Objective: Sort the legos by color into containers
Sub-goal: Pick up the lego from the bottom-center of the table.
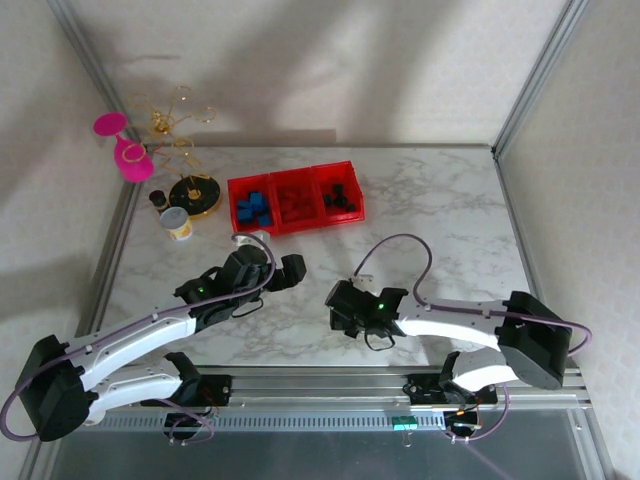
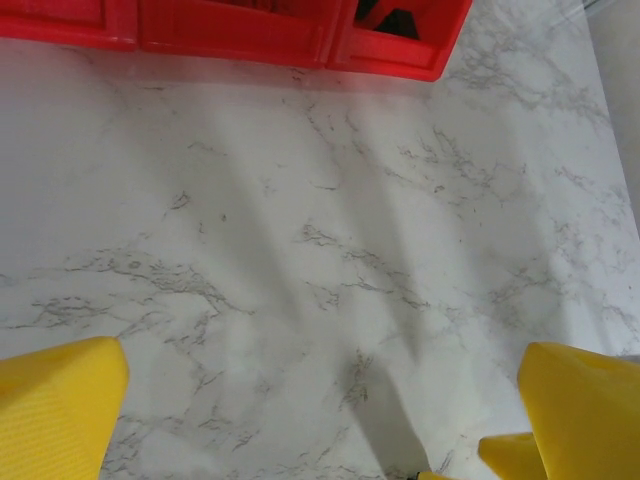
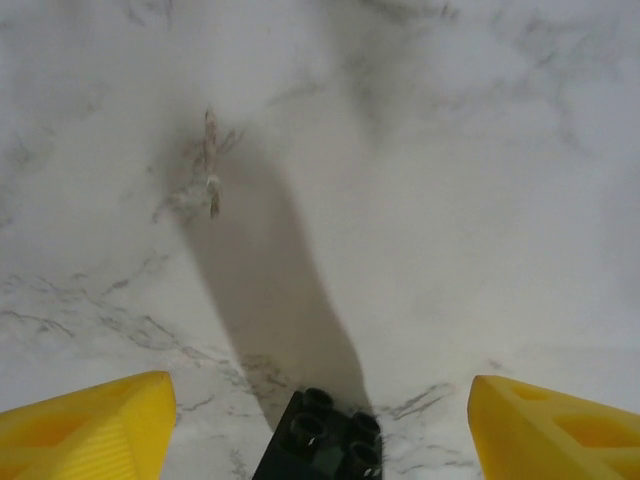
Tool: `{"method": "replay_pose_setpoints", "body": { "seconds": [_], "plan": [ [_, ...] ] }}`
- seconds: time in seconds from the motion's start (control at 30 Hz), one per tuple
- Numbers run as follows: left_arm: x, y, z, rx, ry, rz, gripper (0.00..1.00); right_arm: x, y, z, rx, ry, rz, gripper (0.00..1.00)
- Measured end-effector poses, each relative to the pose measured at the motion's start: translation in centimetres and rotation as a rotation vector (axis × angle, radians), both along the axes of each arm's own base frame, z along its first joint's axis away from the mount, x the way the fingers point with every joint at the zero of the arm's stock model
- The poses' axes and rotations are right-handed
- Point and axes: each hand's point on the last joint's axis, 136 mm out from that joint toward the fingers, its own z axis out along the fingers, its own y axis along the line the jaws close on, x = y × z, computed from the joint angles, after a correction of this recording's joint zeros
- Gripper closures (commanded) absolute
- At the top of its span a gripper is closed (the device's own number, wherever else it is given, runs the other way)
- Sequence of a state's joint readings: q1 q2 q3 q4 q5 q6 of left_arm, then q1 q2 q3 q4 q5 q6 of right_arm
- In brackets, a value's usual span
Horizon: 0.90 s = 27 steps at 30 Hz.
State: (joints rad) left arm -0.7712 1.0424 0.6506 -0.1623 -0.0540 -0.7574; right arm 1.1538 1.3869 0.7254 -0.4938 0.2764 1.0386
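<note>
Three joined red bins [image 1: 295,222] stand at the back of the marble table: blue legos [image 1: 252,207] in the left one, red legos [image 1: 293,200] in the middle, black legos [image 1: 340,195] in the right. The bins' front wall [image 2: 230,25] runs along the top of the left wrist view. A black four-stud lego [image 3: 325,440] lies on the table between the yellow fingers [image 3: 90,430] of my right gripper [image 3: 320,392], which is open and not touching it. My left gripper [image 2: 320,365] is open over bare marble, in front of the bins. From above, the left gripper [image 1: 290,270] and right gripper [image 1: 340,305] sit mid-table.
A small yellow-and-white cup [image 1: 178,223], a dark little bottle [image 1: 158,198], a gold wire stand [image 1: 193,190] and a pink object [image 1: 125,150] cluster at the back left. Metal frame posts and walls bound the table on both sides.
</note>
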Motion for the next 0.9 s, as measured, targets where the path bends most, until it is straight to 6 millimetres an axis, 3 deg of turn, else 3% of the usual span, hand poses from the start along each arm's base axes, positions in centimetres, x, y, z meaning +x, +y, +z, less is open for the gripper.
{"method": "replay_pose_setpoints", "body": {
  "seconds": [0.13, 0.6, 0.9],
  "plan": [
    [0.1, 0.2, 0.0, 0.006, -0.002, 0.013, 0.0, -0.8, 0.2, -1.3, -0.023, 0.027, -0.017, 0.31],
    [0.0, 0.6, -0.3, 0.023, 0.004, 0.022, 0.0, -1.5, 0.3, -2.3, -0.028, 0.057, -0.069, 0.56],
    [0.0, 0.6, -0.4, 0.025, 0.006, 0.022, 0.0, -0.8, -0.1, -1.6, -0.044, 0.014, -0.076, 0.6]
  ]
}}
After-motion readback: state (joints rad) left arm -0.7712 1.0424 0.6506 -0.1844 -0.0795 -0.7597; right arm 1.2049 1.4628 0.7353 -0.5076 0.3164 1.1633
